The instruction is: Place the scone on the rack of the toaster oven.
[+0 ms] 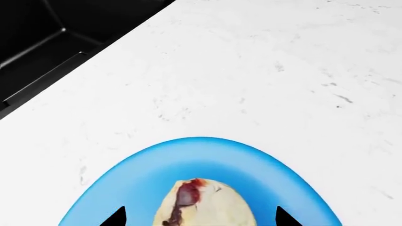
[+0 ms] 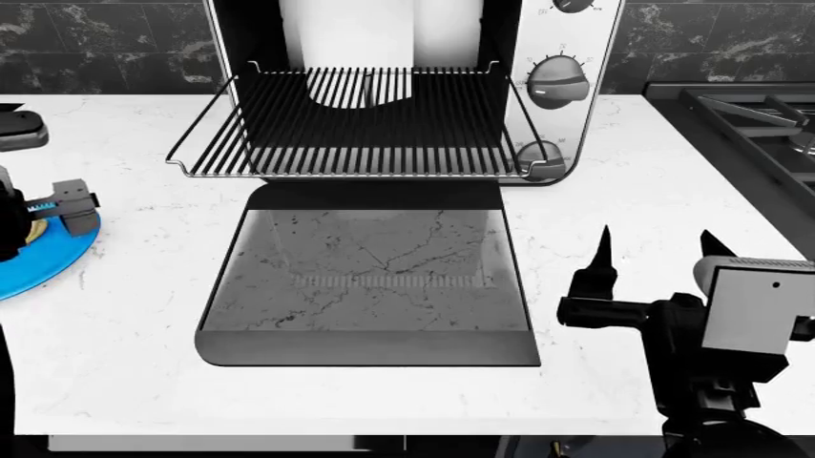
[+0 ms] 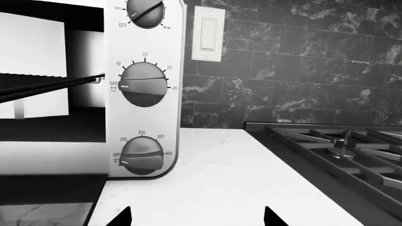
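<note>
The scone (image 1: 210, 207), pale cream with a dark red berry streak, lies on a blue plate (image 1: 207, 153) on the white counter. My left gripper (image 1: 201, 217) is open just above it, one black fingertip on each side, not touching. In the head view the left gripper (image 2: 61, 208) hangs over the plate (image 2: 38, 267) at the far left and hides the scone. The toaster oven (image 2: 560, 86) stands at the back with its rack (image 2: 363, 124) pulled out and its glass door (image 2: 369, 286) folded flat. My right gripper (image 2: 656, 240) is open and empty, right of the door.
The stove grates (image 2: 751, 114) lie at the far right, also in the right wrist view (image 3: 339, 150). The oven's knobs (image 3: 143, 84) face my right gripper (image 3: 196, 217). A dark sink edge (image 1: 44, 52) borders the counter beyond the plate.
</note>
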You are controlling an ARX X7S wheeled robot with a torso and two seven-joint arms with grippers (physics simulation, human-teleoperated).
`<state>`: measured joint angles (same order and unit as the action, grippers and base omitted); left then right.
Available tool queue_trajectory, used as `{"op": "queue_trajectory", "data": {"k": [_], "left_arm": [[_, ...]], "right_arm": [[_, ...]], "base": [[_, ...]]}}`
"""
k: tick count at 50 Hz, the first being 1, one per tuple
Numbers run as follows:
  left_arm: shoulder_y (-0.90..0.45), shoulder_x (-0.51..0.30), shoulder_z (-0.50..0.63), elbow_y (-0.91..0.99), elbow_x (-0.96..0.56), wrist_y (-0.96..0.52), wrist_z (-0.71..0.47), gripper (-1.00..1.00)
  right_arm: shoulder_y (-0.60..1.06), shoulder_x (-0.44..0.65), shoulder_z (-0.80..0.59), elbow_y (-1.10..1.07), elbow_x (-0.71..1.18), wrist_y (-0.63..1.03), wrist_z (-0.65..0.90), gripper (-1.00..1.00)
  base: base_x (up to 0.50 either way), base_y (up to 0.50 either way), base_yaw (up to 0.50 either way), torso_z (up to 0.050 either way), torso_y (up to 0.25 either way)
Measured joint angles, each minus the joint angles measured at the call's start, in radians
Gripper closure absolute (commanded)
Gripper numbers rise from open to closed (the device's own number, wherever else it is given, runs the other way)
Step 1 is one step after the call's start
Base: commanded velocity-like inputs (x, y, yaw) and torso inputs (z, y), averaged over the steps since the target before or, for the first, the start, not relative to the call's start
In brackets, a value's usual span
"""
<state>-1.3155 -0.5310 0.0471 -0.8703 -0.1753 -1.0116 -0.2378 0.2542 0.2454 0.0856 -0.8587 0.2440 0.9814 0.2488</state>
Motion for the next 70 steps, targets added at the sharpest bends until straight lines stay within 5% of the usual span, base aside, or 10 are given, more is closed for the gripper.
{"op": "queue_trajectory", "data": {"k": [24, 49, 70], "left_arm": [[0.013, -0.004, -0.044, 0.065, -0.024, -0.037, -0.01, 1.0], [-0.035, 0.023, -0.104, 0.516, -0.146, -0.266, -0.014, 1.0], [-0.158, 0.085, -0.076, 0.691, -0.222, -0.423, -0.006, 1.0]], "right_arm": [[-0.008, 0.004, -0.004, 0.009, 0.01, -0.015, 0.009, -1.0], [-0.011, 0.009, -0.003, 0.013, 0.025, -0.022, 0.017, -1.0], [0.005, 0.015, -0.007, 0.014, 0.039, -0.011, 0.025, -1.0]], "base": [[0.0, 0.0, 0.0, 0.0, 0.0], [0.0, 0.0, 0.0, 0.0, 0.0], [0.0, 0.0, 0.0, 0.0, 0.0]]}}
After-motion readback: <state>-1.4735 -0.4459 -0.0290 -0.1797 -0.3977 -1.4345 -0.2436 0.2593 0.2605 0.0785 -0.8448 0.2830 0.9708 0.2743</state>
